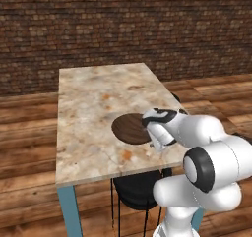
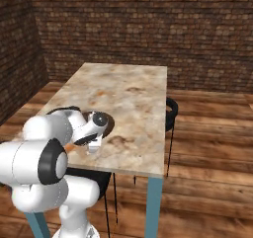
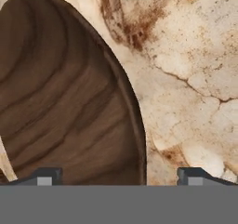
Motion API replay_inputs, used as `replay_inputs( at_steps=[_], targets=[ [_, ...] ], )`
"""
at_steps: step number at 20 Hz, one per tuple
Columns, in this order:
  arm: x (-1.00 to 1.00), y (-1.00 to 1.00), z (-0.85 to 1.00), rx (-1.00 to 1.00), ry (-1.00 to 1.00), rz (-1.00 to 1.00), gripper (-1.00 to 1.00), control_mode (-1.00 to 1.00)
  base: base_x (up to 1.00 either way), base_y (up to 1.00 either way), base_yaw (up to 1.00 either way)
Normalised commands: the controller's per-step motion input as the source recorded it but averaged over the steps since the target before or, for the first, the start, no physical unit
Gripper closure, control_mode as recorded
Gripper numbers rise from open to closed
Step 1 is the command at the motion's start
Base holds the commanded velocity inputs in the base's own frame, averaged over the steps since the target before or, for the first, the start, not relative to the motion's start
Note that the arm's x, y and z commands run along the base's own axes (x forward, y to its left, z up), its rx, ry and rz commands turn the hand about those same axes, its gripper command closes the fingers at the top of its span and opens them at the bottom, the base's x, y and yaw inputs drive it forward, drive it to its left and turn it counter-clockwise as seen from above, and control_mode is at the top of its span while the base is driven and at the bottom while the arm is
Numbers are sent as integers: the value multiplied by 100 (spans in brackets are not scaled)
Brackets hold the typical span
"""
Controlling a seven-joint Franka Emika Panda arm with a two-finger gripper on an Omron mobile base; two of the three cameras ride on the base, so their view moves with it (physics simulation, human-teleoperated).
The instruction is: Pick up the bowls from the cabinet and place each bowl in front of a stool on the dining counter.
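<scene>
The two small dark fingertips [image 3: 49, 175] of the gripper [image 3: 118, 176] are standing wide apart, and nothing is being held between them. In the hand view the rim of the wide, dark brown, wood-grained shallow bowl [image 3: 65, 107] is running down into the gap between the tips, nearer the tip on that view's right; the other tip is hanging over the inside of the bowl. Whether either tip is touching the rim cannot be told.

In the left base view the white hand with its dark collar [image 1: 160, 128] is leaning over the bowl's [image 1: 129, 129] right side, covering part of it. The bowl is sitting flat on the long beige marble dining counter with rust veining [image 1: 93, 108], about midway between that counter's long edges and toward its near end, well clear of the far corners.

In the right base view the bowl [image 2: 105, 125] is mostly hidden behind the hand [image 2: 94, 133], about midway across the counter's [image 2: 133, 94] width.

A black round-seated stool [image 1: 135, 187] is standing partly under the near end of the counter, just below the edge beside the bowl. Another black stool [image 2: 171, 112] is tucked at the opposite long edge.
</scene>
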Motion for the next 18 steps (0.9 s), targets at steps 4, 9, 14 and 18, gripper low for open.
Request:
replay_inputs(
  at_steps=[4,9,14,18],
  targets=[
    [-7,-29,99,-2,0,5,-100,-100,0,0,0],
    [-57,-19,100,-6,-1,5,-100,-100,0,0,0],
    [-99,-2,95,-17,-4,11,-100,-100,0,0,0],
    [-100,1,71,-28,-7,16,-100,-100,0,0,0]
  ],
)
